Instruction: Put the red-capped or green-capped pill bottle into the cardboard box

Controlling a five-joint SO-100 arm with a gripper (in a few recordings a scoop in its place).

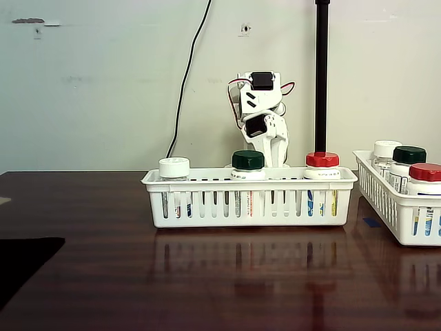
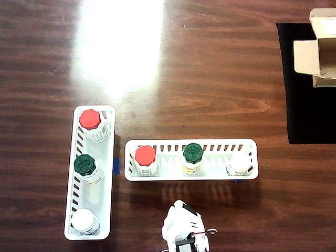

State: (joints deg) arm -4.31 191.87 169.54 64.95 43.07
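Observation:
In the middle white basket point(image 2: 247, 143) stand a red-capped pill bottle point(image 2: 145, 155) point(image 1: 322, 161), a green-capped one point(image 2: 193, 153) point(image 1: 248, 161) and a white-capped one point(image 2: 239, 163) point(image 1: 174, 167). The cardboard box point(image 2: 308, 56), flaps open, sits at the top right of the overhead view on a black mat point(image 2: 307, 110). My white arm is folded up just behind the basket, and my gripper point(image 1: 273, 150) point(image 2: 178, 216) points down there, clear of every bottle. Its fingers are shut.
A second white basket point(image 2: 107, 157) point(image 1: 386, 200) stands crosswise beside the first, holding a red-capped point(image 2: 90, 119), a green-capped point(image 2: 84, 165) and a white-capped bottle point(image 2: 84, 220). A black pole point(image 1: 321, 83) rises behind the arm. Bare dark wood lies between the baskets and the mat.

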